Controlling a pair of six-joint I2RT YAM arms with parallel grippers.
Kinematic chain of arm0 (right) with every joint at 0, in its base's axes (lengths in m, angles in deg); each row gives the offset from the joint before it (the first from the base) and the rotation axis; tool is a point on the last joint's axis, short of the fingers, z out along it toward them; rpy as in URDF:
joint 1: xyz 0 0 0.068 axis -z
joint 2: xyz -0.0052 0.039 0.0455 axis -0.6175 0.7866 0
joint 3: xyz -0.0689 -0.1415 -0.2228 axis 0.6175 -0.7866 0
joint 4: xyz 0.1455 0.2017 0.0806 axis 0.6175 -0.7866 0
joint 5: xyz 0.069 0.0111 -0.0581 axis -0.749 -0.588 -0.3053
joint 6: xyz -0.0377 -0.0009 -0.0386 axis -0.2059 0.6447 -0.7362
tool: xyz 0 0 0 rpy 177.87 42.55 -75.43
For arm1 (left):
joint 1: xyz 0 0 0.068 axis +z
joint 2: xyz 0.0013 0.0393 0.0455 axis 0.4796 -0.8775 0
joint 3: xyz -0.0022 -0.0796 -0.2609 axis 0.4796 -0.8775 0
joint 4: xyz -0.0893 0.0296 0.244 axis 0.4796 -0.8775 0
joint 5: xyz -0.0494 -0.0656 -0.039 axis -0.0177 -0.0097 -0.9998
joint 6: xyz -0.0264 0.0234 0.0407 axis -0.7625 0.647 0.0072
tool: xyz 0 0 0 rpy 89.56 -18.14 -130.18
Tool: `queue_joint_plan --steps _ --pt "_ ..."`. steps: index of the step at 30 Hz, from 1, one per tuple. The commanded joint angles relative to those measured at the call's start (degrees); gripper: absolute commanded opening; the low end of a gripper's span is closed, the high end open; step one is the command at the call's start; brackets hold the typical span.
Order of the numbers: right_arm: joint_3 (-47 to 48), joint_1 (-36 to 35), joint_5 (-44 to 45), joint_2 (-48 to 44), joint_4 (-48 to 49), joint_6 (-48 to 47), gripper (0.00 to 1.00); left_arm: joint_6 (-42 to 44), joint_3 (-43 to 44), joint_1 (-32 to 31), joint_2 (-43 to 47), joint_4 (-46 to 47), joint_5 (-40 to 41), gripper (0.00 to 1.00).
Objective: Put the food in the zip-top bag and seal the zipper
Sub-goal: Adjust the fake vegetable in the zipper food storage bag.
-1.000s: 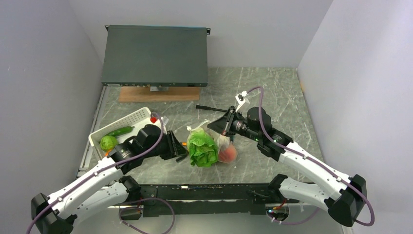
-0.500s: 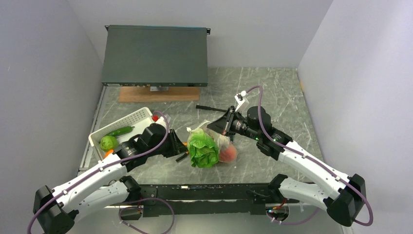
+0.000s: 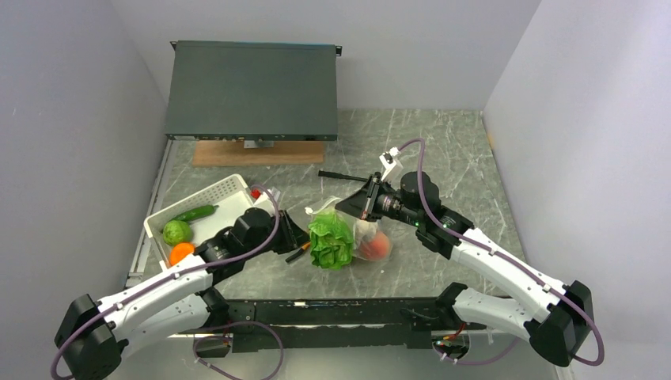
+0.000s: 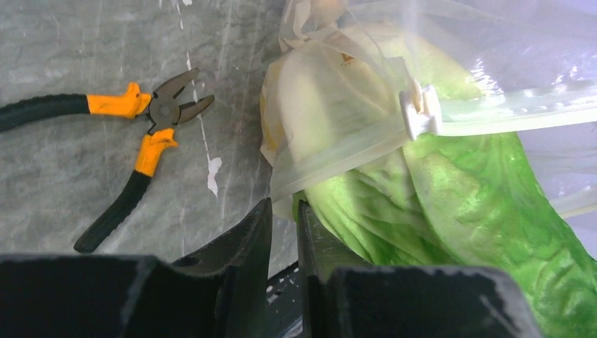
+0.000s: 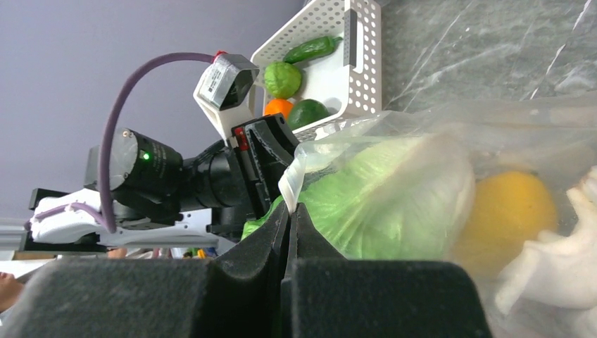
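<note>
Between my two arms on the grey table (image 3: 443, 150), the zip-top bag (image 3: 365, 228) hangs from my right gripper (image 5: 288, 211), whose fingers are pressed together on its film. Lettuce (image 4: 479, 204), a lemon (image 5: 503, 211) and a peach (image 3: 378, 247) fill it, and the zipper (image 4: 507, 116) crosses the lettuce. My left gripper (image 4: 283, 225) has advanced to the bag's edge, fingers a slit apart, and I cannot tell whether film is caught. An orange (image 3: 181, 252) now shows in the basket (image 3: 225, 190). Pliers (image 4: 141, 141) lie beside the bag.
</note>
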Motion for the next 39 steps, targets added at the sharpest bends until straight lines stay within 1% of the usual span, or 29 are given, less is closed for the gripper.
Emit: queue_joint_plan --steps 1,3,5,7,10,12,15,16,17,18,19,20,21,22,25,28,29,31,32,33,36,39 --pt "2.11 0.23 -2.62 -0.63 6.69 2.15 0.0 1.31 -3.42 -1.48 1.25 14.12 4.26 0.21" --pt "2.09 0.34 -2.81 -0.73 6.93 2.45 0.0 0.81 -5.57 -2.13 1.2 19.32 5.41 0.2" --pt "2.3 0.3 -2.99 -0.81 7.01 2.77 0.0 0.6 -6.31 -2.65 0.71 21.73 5.59 0.2" --pt "2.95 0.27 -3.11 -0.97 6.97 3.11 0.0 1.56 -5.7 -3.04 0.21 21.2 4.21 0.21" --pt "3.85 0.35 -3.28 -1.27 7.01 3.76 0.0 1.46 -5.15 -3.15 0.29 19.38 1.17 0.26" --pt "4.02 0.38 -3.57 -1.25 7.52 4.62 0.0 0.3 -6.24 -3.16 1.13 20.43 -0.51 0.32" --pt "3.71 0.37 -4.59 -0.8 8.72 5.94 0.0 -2.1 -10.16 -3.13 3.51 26.97 -1.95 0.51" --pt "3.56 0.36 -4.93 -0.63 8.91 6.34 0.0 -3.33 -11.29 -3.15 4.45 28.86 -1.99 0.55" --pt "3.28 0.38 -5.24 -0.46 9.27 6.66 0.0 -3.65 -12.18 -3.17 5.3 30.29 -1.77 0.56" --pt "2.93 0.36 -5.52 -0.36 9.51 7.0 0.0 -3.77 -12.75 -3.15 5.97 31.23 -1.58 0.55" --pt "2.56 0.33 -5.75 -0.39 9.78 7.28 0.0 -3.66 -13.07 -3.15 6.58 31.65 -1.29 0.52" --pt "2.2 0.37 -5.91 -0.38 9.99 7.54 0.0 -3.2 -13.14 -3.17 7.17 31.7 -0.83 0.45" --pt "1.94 0.36 -6.08 -0.4 9.88 7.68 0.0 -2.69 -12.82 -3.15 7.64 31.36 -0.57 0.35" --pt "1.66 0.38 -5.97 -0.48 9.56 7.62 0.0 -2.2 -12.31 -3.17 7.92 30.3 -0.12 0.28" --pt "0.97 0.4 -5.96 -0.79 8.92 7.41 0.0 -1.55 -11.54 -3.18 8.42 28.82 0.34 0.11" --pt "1.36 0.37 -6.45 -0.74 7.94 5.03 0.0 -1.75 -10.98 -3.3 8.81 27.96 1.27 0.01" --pt "2.21 0.29 -6.59 -0.46 6.3 2.9 0.0 -1.92 -10.59 -3.49 9.01 27.22 1.55 0.0" --pt "5.62 0.22 -5.66 0.97 -1.38 -3.49 0.0 -3.02 -9.71 -3.72 9.5 25.48 1.7 0.0" --pt "7.32 -0.01 -4.36 1.69 -5.27 -7.5 0.02 -4.17 -9.16 -3.73 9.5 24.0 1.66 0.0" --pt "8.89 -0.2 -3.18 2.34 -9.16 -11.4 0.07 -5.62 -8.36 -3.72 9.4 21.72 1.55 0.0" --pt "12.48 -1.13 2.29 3.57 -19.39 -21.93 0.27 -9.93 -5.16 -3.74 8.25 14.46 0.65 0.0" --pt "15.86 -2.41 8.43 4.3 -27.69 -29.08 0.44 -12.77 -2.51 -3.79 6.45 9.9 -1.18 0.0"
